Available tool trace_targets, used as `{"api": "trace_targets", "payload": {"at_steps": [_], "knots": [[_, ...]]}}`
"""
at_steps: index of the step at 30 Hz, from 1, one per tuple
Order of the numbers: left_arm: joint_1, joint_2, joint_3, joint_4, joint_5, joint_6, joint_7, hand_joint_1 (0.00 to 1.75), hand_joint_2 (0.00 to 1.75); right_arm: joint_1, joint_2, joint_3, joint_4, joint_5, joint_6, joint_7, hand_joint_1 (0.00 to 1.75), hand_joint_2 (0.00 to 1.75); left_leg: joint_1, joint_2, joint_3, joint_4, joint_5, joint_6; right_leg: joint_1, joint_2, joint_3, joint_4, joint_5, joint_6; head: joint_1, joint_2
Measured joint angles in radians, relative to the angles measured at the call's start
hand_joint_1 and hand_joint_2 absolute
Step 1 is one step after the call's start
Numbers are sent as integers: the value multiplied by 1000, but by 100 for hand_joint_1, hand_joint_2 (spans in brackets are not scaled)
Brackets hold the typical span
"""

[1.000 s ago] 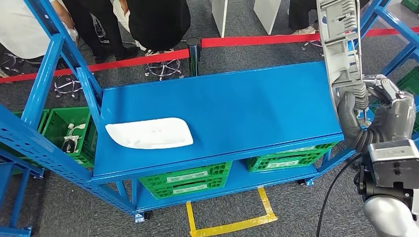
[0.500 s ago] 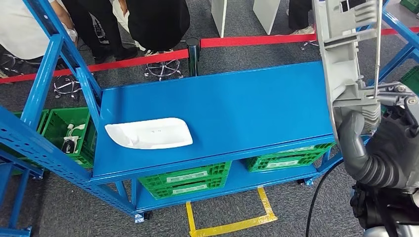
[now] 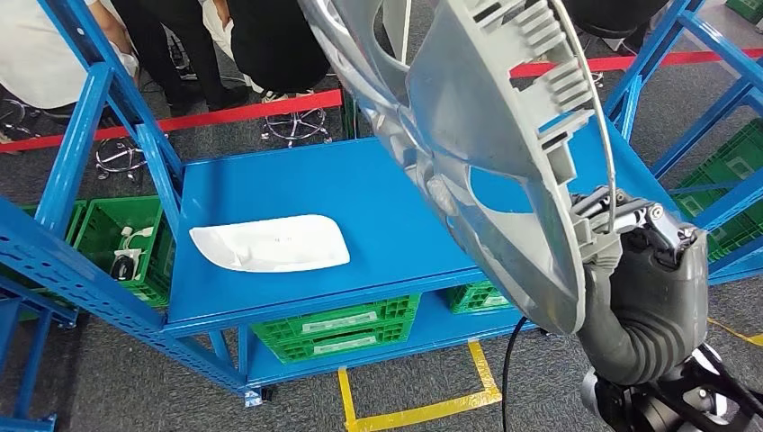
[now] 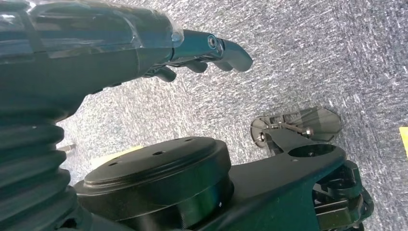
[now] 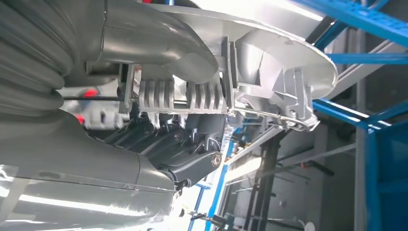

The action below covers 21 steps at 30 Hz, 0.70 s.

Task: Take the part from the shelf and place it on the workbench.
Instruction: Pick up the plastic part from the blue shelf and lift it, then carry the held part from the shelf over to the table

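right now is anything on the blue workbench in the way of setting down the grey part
Only the white curved plastic tray lies on the blue metal workbench top, toward its left; the space below the large grey ribbed plastic part in the right hand looks bare.

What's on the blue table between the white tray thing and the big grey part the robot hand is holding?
Nothing. In the head view, bare blue workbench top lies between the white tray and the grey part held by the right robot hand.

The large grey ribbed plastic part [image 3: 486, 135] held up in the right hand [image 3: 643, 288] hangs over the right half of the blue metal shelf top [image 3: 360, 202] and blocks that side. A white shallow plastic tray [image 3: 270, 243] occupies the front left. Between them the surface lies bare. Blue slanted frame posts [image 3: 135, 117] hem the left end.
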Motion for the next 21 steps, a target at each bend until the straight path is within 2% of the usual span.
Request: {"api": "trace_targets", "payload": {"at_steps": [8,13,21], "knots": [[0,0,0,0,4,-14,-2,0,175,-10,24,43,2,-172,22,-73,175,175,0,-2,0,0,0,0,0,0,0,0,0,0,1,0],[0,1,0,0,38,-70,-34,0,175,10,29,59,2,-194,21,-117,175,175,0,-7,0,0,0,0,0,-2,0,0,0,0,1,0],[0,10,0,0,55,-93,-105,0,175,100,37,51,2,-208,10,-224,175,175,0,-14,0,0,0,0,0,-4,1,-1,-1,0,2,0]]}}
